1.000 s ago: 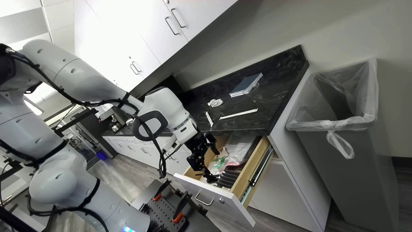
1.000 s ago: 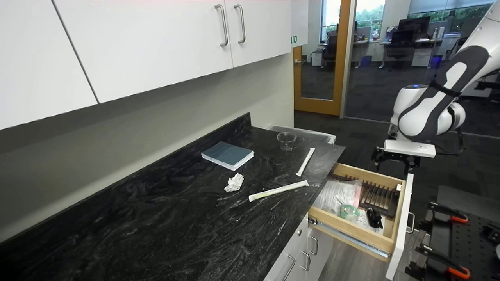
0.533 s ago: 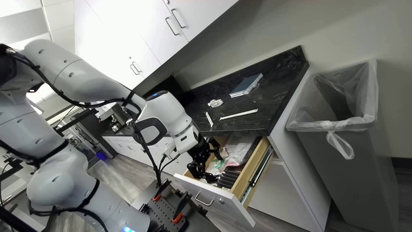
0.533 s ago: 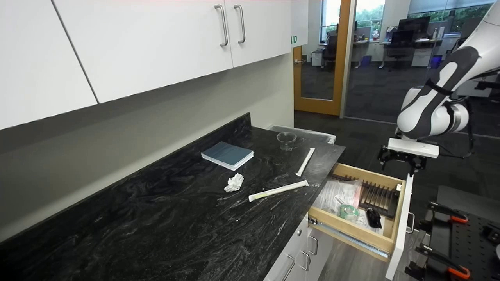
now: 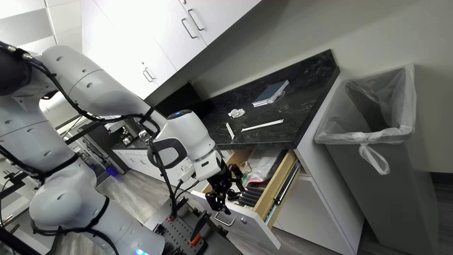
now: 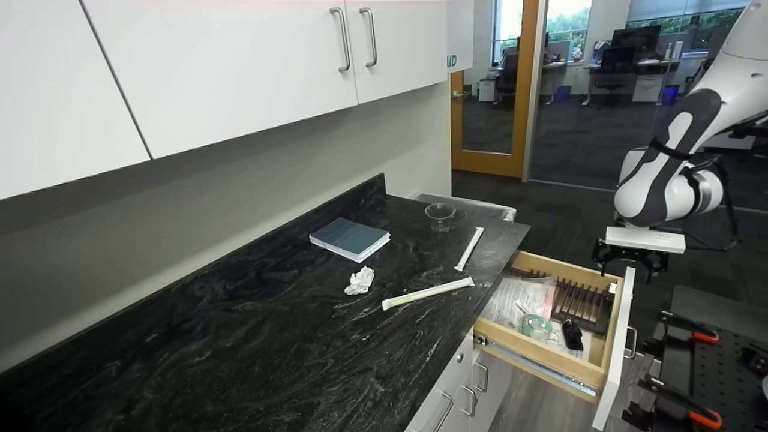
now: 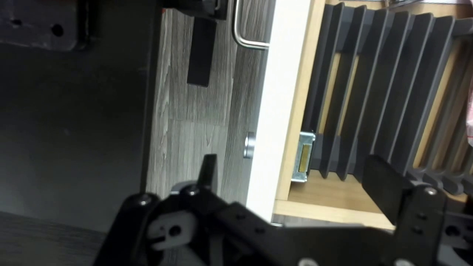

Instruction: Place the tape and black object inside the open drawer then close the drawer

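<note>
The drawer (image 6: 613,360) stands pulled out, with a white front and pale wooden sides. Inside it, the green roll of tape (image 6: 528,326) lies beside the small black object (image 6: 572,336). My gripper (image 6: 626,276) hangs above the drawer's front end, its jaws wide apart with nothing between them. In the wrist view the white drawer front (image 7: 278,107) runs between the fingers: one finger (image 7: 208,171) appears over the floor side, the other over the inside. The tape and black object are out of the wrist view.
A dark slotted organizer (image 7: 373,92) and plastic bags (image 5: 263,166) share the drawer. On the black counter (image 6: 240,336) lie a book (image 6: 350,237), crumpled paper (image 6: 360,281), two wrapped sticks and a clear cup (image 6: 440,217). A platform with clamps (image 5: 180,228) stands before the drawer; a bin (image 5: 385,187) stands beside the cabinet.
The gripper has moved from over the drawer's inside outward to its front panel, and somewhat lower. Its jaws stay open. The drawer, tape and black object have not moved.
</note>
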You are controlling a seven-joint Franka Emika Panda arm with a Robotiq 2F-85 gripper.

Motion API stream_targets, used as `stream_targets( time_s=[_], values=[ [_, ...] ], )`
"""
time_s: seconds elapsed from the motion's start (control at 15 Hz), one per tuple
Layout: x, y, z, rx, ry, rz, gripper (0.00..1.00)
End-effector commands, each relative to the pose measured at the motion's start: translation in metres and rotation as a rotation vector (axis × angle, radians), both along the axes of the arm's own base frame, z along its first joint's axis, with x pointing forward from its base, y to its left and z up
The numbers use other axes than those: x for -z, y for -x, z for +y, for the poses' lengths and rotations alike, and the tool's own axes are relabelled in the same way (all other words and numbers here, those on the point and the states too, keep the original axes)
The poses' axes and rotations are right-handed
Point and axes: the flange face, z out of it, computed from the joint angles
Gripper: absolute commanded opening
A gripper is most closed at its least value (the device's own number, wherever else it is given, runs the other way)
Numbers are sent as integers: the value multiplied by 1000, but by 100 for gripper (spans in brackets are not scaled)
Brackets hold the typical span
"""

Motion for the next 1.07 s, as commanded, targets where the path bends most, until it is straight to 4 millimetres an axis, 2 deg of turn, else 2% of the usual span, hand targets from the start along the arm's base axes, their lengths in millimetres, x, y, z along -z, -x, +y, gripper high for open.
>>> stream_targets(
  time_s=[0.0,0.4,0.47,0.6,0.67,0.87,1.0],
  values=[
    [-2,-6,3,-21,8,-32,100],
    [-12,-12,2,-44,1,-142,100],
    [-16,-9,-3,-40,-3,-165,75],
    [-23,9,-6,-42,-22,-192,66],
    [-23,7,-18,-43,-34,-206,57],
    [-28,31,-32,-30,-39,-245,34],
    [-23,39,-43,-30,-55,-260,19]
  ],
)
